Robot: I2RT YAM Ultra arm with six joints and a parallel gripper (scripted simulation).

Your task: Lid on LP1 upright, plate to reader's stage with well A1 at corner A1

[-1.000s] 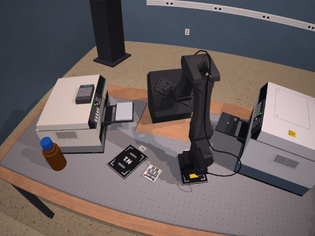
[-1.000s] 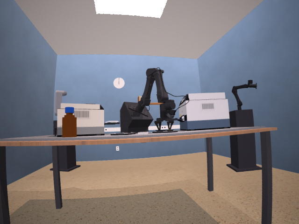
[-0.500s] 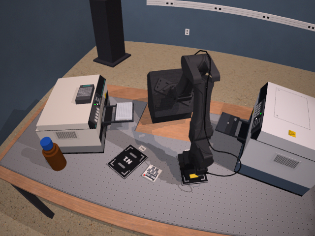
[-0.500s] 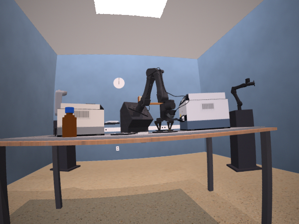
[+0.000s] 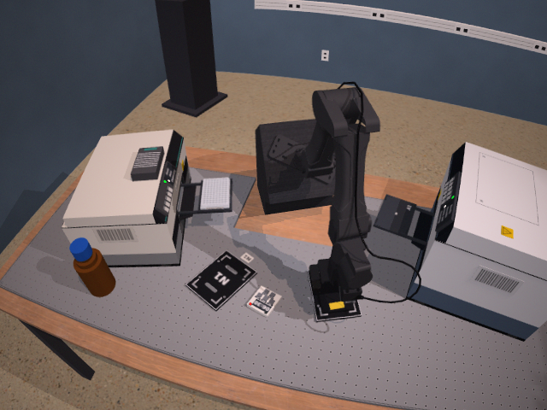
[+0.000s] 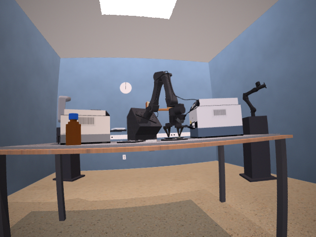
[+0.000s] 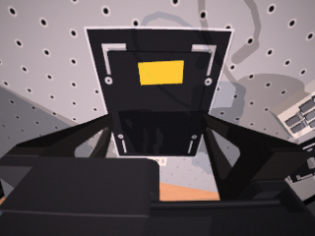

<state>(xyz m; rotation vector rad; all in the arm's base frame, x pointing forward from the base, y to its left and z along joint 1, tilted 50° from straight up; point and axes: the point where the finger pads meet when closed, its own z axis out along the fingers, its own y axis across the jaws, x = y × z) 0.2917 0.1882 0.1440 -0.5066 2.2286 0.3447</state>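
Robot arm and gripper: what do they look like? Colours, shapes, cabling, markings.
Arm: matte dark grey to black, chunky rounded joints, thick straight-sided links. A thin black cable runs outside along it, looping loose near the wrist. Gripper: black, two tapering fingers with triangular cut-outs. No lettering or sleeve visible on either.

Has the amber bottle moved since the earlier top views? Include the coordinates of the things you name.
No; the amber bottle (image 5: 94, 272) (image 6: 73, 131) stands at the same spot beside the dispenser (image 5: 123, 185) (image 6: 86, 127).
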